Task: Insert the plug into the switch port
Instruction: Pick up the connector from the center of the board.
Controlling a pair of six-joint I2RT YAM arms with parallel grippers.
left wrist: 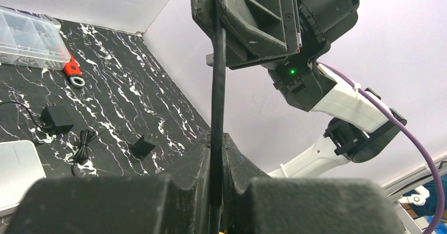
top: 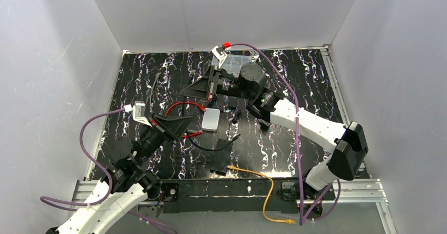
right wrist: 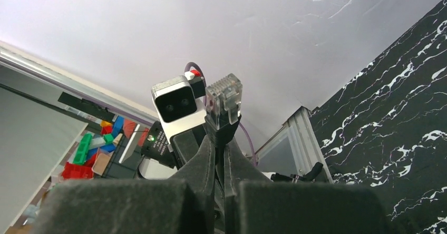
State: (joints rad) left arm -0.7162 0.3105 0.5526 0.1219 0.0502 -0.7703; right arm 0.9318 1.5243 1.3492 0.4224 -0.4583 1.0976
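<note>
Clear plastic plug (right wrist: 224,94) pokes out past my right jaws, which pinch its black boot (right wrist: 221,123); my left jaws are closed on the black cable (left wrist: 217,86) leading to it.

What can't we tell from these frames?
- switch port: not findable; top view too small, black on black mat; wrist views face away.
- plug: clear only in right wrist; top view, too small against right claw.
- black cable lower end: left wrist, left claw covers it.
</note>
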